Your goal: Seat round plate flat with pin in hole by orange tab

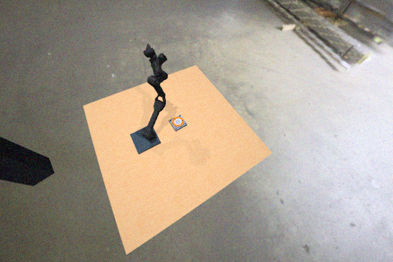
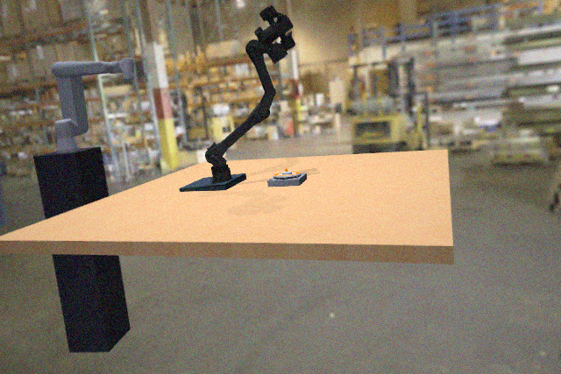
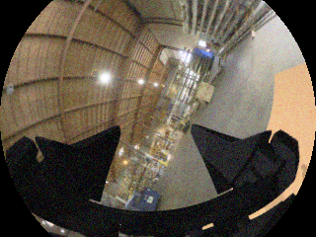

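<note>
The round plate (image 1: 175, 123) (image 2: 294, 174) has an orange ring and a pale centre. It sits on the square grey base (image 1: 176, 129) (image 2: 286, 182), to the right of the arm's foot in the top and exterior views. The plate is too small in these views to tell its tilt, and the tab, hole and pin cannot be made out. My gripper (image 3: 156, 128) is open and empty, with its two dark fingers wide apart in the wrist view. It is high above the table, away from the plate, and the wrist view does not show the plate.
The arm's dark blue mounting plate (image 1: 138, 145) (image 2: 199, 187) is on the wooden table (image 1: 152, 189) (image 2: 362, 207), near the grey base. A grey robot arm (image 2: 72, 98) stands on a black pedestal (image 2: 72, 179) beyond the table's left side.
</note>
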Controlling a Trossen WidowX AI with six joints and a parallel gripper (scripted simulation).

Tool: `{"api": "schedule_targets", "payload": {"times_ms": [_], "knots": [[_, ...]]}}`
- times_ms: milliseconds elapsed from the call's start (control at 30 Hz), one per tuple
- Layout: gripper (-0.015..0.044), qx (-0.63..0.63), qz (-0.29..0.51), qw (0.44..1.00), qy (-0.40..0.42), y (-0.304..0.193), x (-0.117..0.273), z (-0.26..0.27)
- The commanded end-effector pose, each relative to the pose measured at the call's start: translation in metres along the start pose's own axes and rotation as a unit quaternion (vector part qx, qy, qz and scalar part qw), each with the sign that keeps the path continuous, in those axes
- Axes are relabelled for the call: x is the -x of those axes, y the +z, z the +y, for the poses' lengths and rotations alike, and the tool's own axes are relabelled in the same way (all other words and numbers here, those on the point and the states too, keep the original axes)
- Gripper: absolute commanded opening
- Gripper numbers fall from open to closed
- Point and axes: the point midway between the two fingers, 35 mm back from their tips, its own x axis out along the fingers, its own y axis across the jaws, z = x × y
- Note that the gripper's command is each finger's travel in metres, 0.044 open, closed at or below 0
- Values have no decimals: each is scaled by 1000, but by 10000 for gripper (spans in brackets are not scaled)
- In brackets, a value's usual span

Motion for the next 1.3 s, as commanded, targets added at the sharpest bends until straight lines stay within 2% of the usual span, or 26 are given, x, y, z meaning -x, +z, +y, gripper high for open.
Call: {"api": "schedule_targets", "payload": {"times_ms": [0,67,133,267,467,567,767,833,1033,1100,1167,1267], "knots": [[374,2,-4,1000,4,1,0,2],[321,16,-20,999,45,-4,3,24],[269,12,14,993,115,-43,4,69],[164,4,37,986,161,-69,11,98],[6,-40,91,952,289,-127,54,176],[0,-55,117,934,333,-145,74,201],[0,-115,199,853,469,-183,159,269],[0,-124,211,837,489,-185,175,277],[0,-190,279,718,609,-182,281,313],[0,-201,287,697,626,-178,297,316],[0,-231,308,636,669,-163,342,319],[0,-262,327,566,710,-141,388,316]]}}
